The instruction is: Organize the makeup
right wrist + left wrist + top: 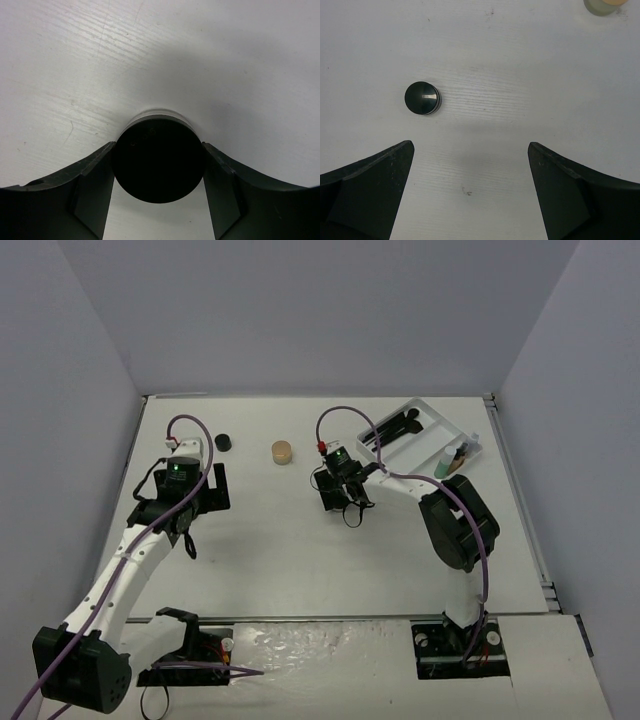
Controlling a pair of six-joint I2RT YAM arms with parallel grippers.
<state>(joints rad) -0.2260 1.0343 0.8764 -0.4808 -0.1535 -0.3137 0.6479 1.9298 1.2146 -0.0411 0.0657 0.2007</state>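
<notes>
My right gripper is near the table's middle, and in the right wrist view it is shut on a black round pot, one finger on each side. The pot is at or just above the table; in the top view the gripper hides it. My left gripper is open and empty; in the left wrist view it hangs over bare table. A second black round pot lies just beyond it to the left. A tan round jar stands further right.
The white divided tray sits at the back right. It holds black brushes and small green and tan bottles. Grey walls enclose the table on three sides.
</notes>
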